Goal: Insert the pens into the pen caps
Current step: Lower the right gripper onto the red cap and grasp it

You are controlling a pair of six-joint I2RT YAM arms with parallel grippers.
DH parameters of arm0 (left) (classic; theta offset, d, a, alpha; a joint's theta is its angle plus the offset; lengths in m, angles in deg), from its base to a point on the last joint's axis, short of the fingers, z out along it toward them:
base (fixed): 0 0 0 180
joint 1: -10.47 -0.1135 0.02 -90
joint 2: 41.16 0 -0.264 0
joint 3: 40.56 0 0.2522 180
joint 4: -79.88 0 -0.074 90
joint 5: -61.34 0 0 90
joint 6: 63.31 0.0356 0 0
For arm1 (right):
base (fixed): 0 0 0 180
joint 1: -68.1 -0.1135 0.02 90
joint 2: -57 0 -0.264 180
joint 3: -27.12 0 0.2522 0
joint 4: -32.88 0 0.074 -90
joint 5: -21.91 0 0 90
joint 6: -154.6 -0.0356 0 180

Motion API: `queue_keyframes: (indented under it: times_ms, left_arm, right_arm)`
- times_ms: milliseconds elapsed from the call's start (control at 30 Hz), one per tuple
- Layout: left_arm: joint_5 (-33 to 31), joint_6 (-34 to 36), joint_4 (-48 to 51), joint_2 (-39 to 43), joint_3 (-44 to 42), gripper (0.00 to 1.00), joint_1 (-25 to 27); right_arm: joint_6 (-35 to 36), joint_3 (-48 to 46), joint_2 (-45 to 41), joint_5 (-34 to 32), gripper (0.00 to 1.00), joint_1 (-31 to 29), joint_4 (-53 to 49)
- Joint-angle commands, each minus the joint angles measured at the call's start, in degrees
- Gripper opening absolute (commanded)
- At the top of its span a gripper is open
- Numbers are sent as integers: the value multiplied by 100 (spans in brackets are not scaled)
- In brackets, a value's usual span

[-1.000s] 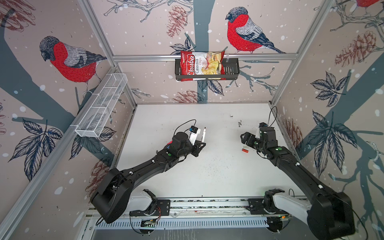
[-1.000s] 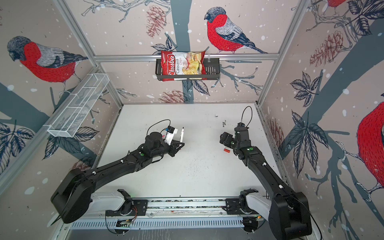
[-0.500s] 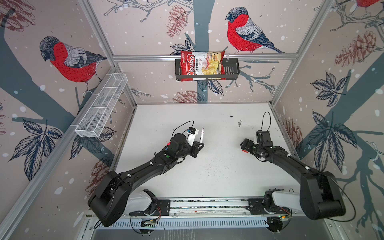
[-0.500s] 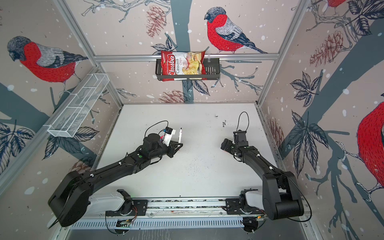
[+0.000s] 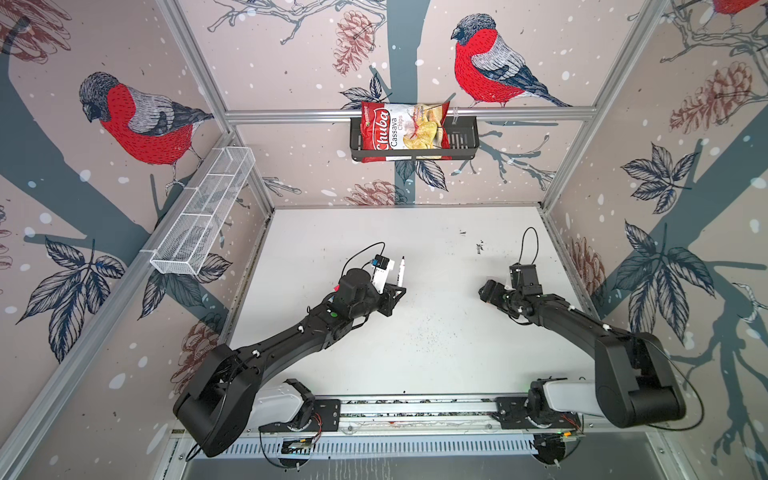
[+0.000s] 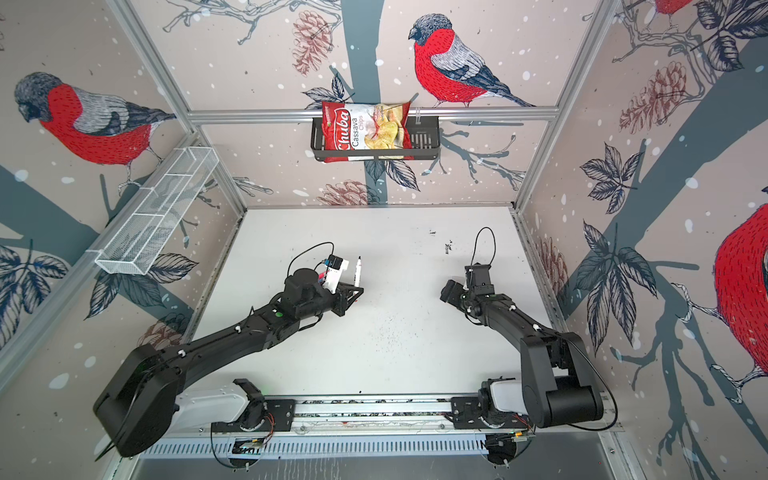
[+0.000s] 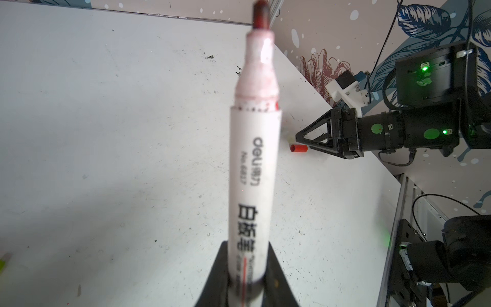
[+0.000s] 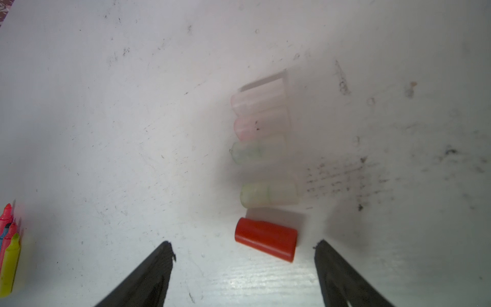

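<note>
The right tool (image 8: 244, 245) is spread wide and holds nothing. It sits low over the tabletop (image 8: 106, 106), with the red cap (image 8: 265, 238) lying just ahead of its fingertips (image 8: 166, 249) and not yet between them. The cap lies on its side, its length running roughly from one finger toward the other, a little skewed.

Closing along that line would likely press on the cap's ends and cover its mouth. A better grasp would probably turn the wrist so the fingers meet across the cap's round body. The tool should then move forward until the cap is well between the fingers, and close near the shut end so the mouth stays free. The cap is smooth and round and may roll or squirt out, so a slow, centred squeeze seems wise.

Beyond the red cap, four clear caps (image 8: 261, 127) lie in a row. The nearest is close enough to be knocked, so the reach should stop short of it. The slim pens (image 8: 9, 239) lie bunched well apart.

The left tool (image 7: 247, 265) is pinching the marker (image 7: 253, 159) by its lower barrel, with the red tip bare and pointing away. Once the cap is lifted, its mouth should line up with that tip before any push.
</note>
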Motion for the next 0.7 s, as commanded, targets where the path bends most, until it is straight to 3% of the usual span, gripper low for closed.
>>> queue_keyframes:
  times_ms: [0, 667]
  left_arm:
    - [-17, 37, -211, 59, -27, 0, -45]
    - [-64, 31, -141, 410, -258, 0, -221]
  right_arm:
    - [-47, 47, 98, 113, 85, -52, 213]
    - [-222, 471, 843, -89, 81, -865, 502]
